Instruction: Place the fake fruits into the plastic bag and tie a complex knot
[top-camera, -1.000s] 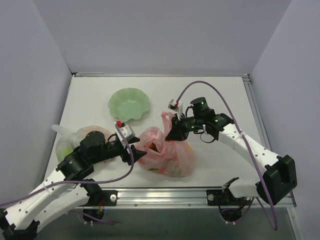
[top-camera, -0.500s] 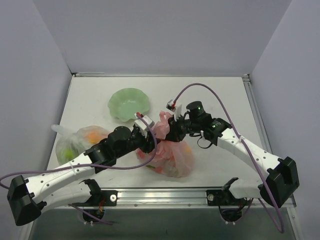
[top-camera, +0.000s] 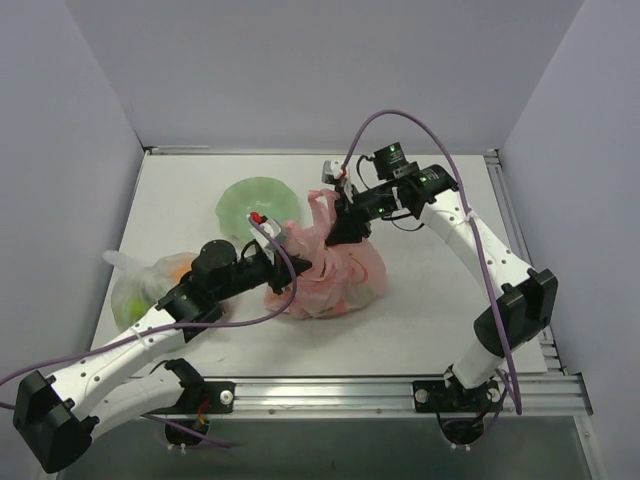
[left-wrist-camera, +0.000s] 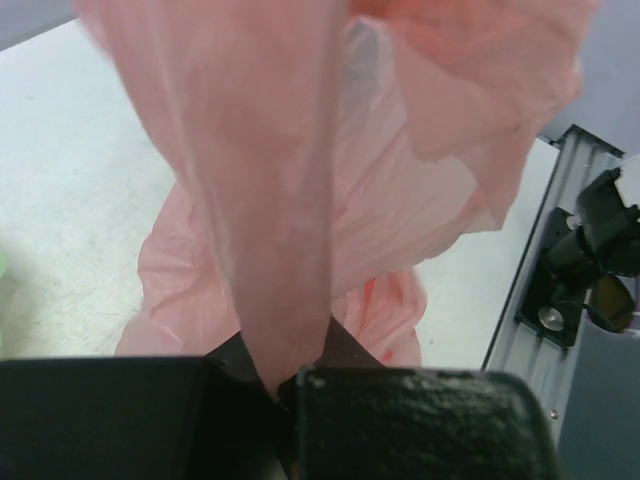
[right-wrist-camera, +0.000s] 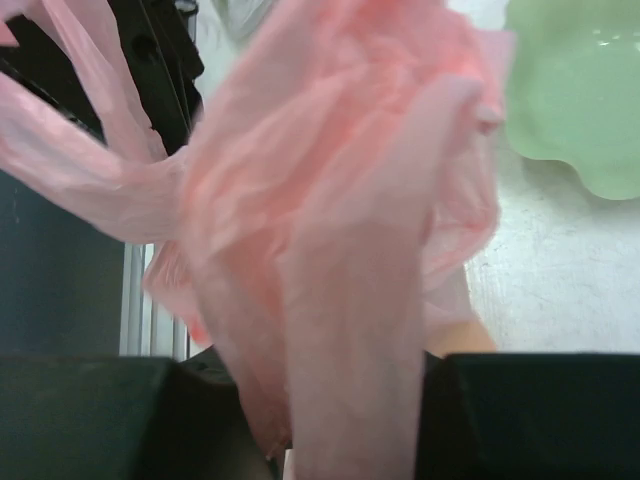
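The pink plastic bag (top-camera: 335, 278) sits bulging mid-table, its handles pulled up. My left gripper (top-camera: 286, 268) is at its left side, shut on a twisted handle strip (left-wrist-camera: 285, 250) that runs down into the closed jaws (left-wrist-camera: 290, 385). My right gripper (top-camera: 339, 228) is above the bag's far side. Its jaws stand a little apart with the other handle strip (right-wrist-camera: 350, 330) passing between them (right-wrist-camera: 335, 420). The fake fruits are hidden inside the bag; only a faint orange shape (right-wrist-camera: 462, 338) shows through the film.
A green scalloped bowl (top-camera: 252, 203) stands behind the bag on the left. A clear bag of fruit (top-camera: 145, 285) lies at the left edge beside my left arm. The metal rail (top-camera: 400, 384) runs along the near edge.
My left gripper reached in and shut on the bag's left handle. The right arm drew its handle up and back, the bag slid away from the near edge, and the right jaws loosened slightly.
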